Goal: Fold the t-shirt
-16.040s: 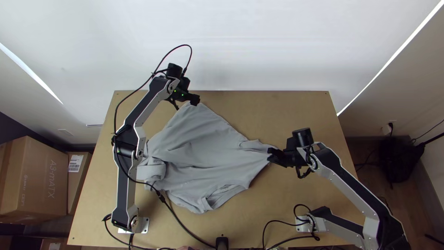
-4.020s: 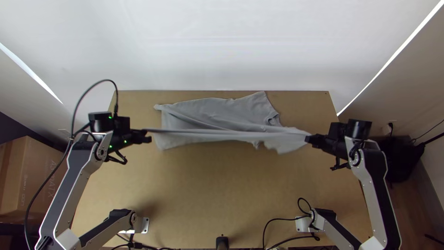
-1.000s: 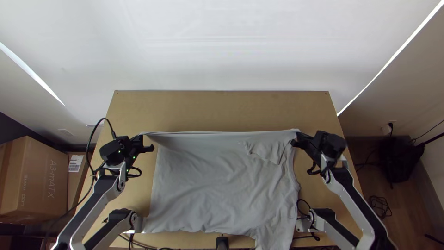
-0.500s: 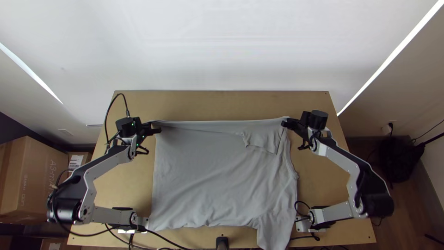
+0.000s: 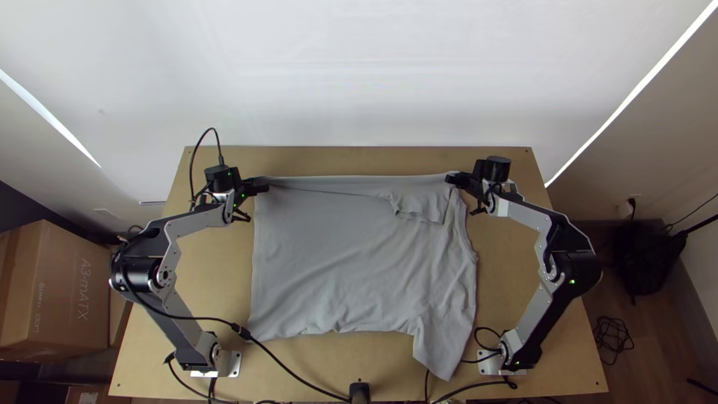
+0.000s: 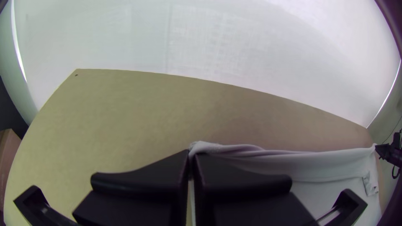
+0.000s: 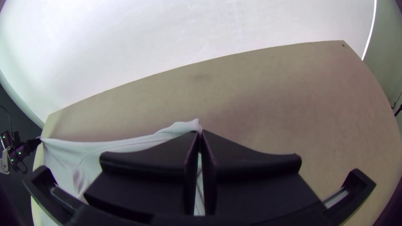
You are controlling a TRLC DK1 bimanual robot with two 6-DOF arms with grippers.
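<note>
My left gripper (image 5: 260, 187) pinches the far left corner of the grey t-shirt (image 5: 336, 254) between its fingers; my right gripper (image 5: 452, 179) pinches the far right corner the same way. Between them, the shirt's far edge runs nearly straight. From that edge the cloth spreads toward me across the middle of the wooden table (image 5: 512, 277), with a small rumpled fold near the right gripper and a sleeve-like flap at the near right. Beyond the table stands a white backdrop (image 5: 359, 75).

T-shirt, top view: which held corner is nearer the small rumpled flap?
The corner in the right hand: the flap lies much closer to it than to the other corner, in the left hand.
</note>
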